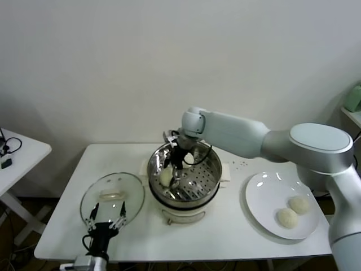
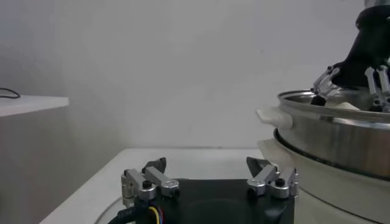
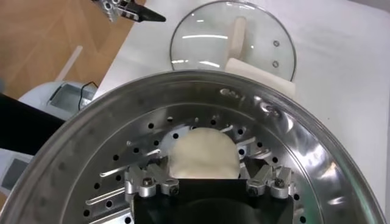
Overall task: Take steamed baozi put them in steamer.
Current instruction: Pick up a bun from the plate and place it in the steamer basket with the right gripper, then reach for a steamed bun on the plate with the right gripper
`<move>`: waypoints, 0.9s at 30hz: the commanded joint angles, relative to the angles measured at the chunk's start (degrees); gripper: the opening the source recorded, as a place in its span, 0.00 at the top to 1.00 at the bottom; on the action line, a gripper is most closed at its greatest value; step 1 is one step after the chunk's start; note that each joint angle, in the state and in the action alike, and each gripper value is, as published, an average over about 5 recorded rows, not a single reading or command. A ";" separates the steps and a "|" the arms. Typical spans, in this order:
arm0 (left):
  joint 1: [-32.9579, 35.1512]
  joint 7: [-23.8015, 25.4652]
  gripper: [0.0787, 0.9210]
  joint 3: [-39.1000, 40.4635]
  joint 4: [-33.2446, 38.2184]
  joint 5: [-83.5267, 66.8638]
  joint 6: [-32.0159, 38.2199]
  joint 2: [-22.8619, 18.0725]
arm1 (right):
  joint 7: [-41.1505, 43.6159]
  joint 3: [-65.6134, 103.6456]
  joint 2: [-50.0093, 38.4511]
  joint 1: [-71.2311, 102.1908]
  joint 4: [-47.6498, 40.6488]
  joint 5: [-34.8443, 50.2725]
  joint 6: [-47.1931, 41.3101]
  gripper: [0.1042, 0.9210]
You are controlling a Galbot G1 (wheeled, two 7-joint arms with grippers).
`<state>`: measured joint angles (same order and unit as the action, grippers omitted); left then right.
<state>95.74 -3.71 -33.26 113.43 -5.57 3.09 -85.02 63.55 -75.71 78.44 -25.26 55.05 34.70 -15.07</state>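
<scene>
A: Item one, steamed baozi. Location?

B: One baozi (image 3: 204, 153) inside the steamer (image 1: 211, 169), low over the perforated basket floor, on the side toward the glass lid (image 1: 113, 195). Whether it rests on the floor or hangs just above it cannot be told. A second pale bun (image 1: 197, 153) seems to sit farther back in the pot, partly hidden by the arm. Two more baozi (image 1: 293, 212) lie on the white plate (image 1: 256, 195), touching or nearly so.

A: Item two, right gripper?

B: Right gripper (image 3: 207, 182) is down inside the steamer, fingers (image 3: 152, 181) spread wide on either flank of the baozi.

A: Handling note for the step?

B: Judged as placement. Once the bun is settled on the floor and the fingers are parted, lift straight up, and stay clear of the steamer's rim and the rear bun.

A: Item three, left gripper?

B: Left gripper (image 1: 106, 217) parked at the near table edge by the lid, fingers spread, nothing held.
</scene>
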 commanded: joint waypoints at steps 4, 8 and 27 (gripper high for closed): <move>0.24 -0.06 0.12 0.06 0.03 -0.05 -0.01 -0.30 | 3.45 -1.82 -8.84 -9.83 7.90 1.45 2.25 0.12; 0.12 -0.05 0.12 0.10 0.09 0.01 -0.17 -0.34 | 5.91 -3.34 -16.99 -16.47 13.69 3.06 4.08 0.12; -0.16 -0.16 0.12 -0.59 0.51 1.17 -1.34 -0.37 | 10.65 9.23 -56.27 3.81 29.29 -26.74 15.26 0.12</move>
<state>95.21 -3.83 -33.87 113.73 -5.19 1.92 -85.15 72.13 -77.44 41.47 -36.21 78.25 25.28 -5.19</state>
